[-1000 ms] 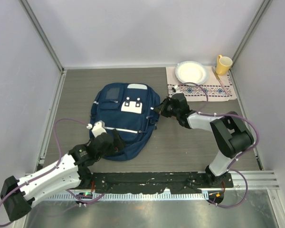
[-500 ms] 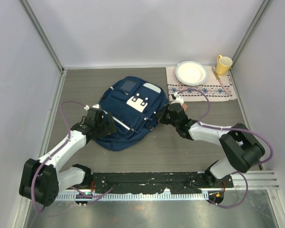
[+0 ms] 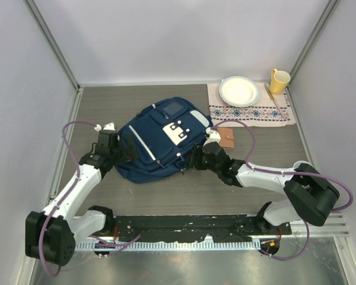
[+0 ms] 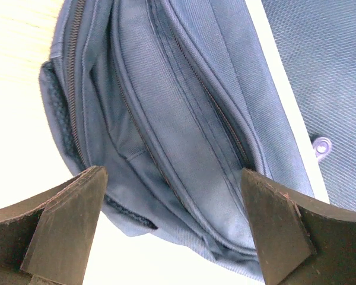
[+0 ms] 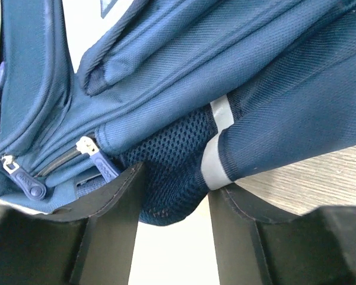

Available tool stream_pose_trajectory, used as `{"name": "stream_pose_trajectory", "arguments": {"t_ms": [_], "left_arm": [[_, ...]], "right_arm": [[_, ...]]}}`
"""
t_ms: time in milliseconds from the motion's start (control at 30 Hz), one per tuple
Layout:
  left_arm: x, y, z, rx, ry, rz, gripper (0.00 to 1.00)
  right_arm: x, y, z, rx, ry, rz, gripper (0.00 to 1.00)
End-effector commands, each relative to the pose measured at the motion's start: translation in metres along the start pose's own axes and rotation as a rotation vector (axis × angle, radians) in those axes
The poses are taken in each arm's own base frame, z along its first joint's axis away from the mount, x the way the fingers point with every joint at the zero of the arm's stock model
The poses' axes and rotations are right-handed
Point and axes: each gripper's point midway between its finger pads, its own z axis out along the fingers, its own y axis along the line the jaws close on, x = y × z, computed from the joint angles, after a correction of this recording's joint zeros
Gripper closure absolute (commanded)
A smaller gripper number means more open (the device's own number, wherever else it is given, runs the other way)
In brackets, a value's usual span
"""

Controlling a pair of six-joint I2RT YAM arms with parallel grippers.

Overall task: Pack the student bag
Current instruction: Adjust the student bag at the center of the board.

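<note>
The student bag (image 3: 160, 142), navy with a pale stripe and a white buckle patch, lies flat on the middle of the table, turned at an angle. My left gripper (image 3: 127, 152) is at the bag's left edge and stands wide open. In the left wrist view its jaws (image 4: 172, 172) frame the bag's zipped seams (image 4: 184, 107) without touching them. My right gripper (image 3: 194, 161) is at the bag's lower right edge. In the right wrist view (image 5: 175, 178) its jaws are parted, with a dark mesh fold (image 5: 172, 148) and a grey-trimmed strap between them.
A small brown flat item (image 3: 225, 137) lies just right of the bag. At the back right, a patterned cloth (image 3: 255, 111) carries a white plate (image 3: 240, 91), with a yellow mug (image 3: 279, 81) beside it. Walls close in the table on three sides.
The bag has turned and shifted toward the back right. My left arm moved back along the bag's left edge. My right gripper moved nearer and its jaws came apart.
</note>
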Motion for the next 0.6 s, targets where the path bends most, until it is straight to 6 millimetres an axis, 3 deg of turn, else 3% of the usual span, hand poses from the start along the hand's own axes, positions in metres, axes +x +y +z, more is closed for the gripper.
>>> {"name": "stream_pose_trajectory", "arguments": {"t_ms": [0,267,567], "left_arm": [[-0.029,-0.013,-0.028,0.061,-0.125,-0.01,0.0],[-0.04,-0.018,-0.064,0.124,-0.221,-0.063,0.0],[-0.057,-0.059,-0.09,0.352,-0.277,-0.156,0.0]], "right_arm": [[-0.014,0.031,-0.02,-0.107,-0.014,-0.08,0.46],[-0.055,0.037,-0.047,-0.096,-0.153,-0.101,0.42],[-0.072,0.055,-0.055,-0.14,-0.193,-0.061,0.4]]}}
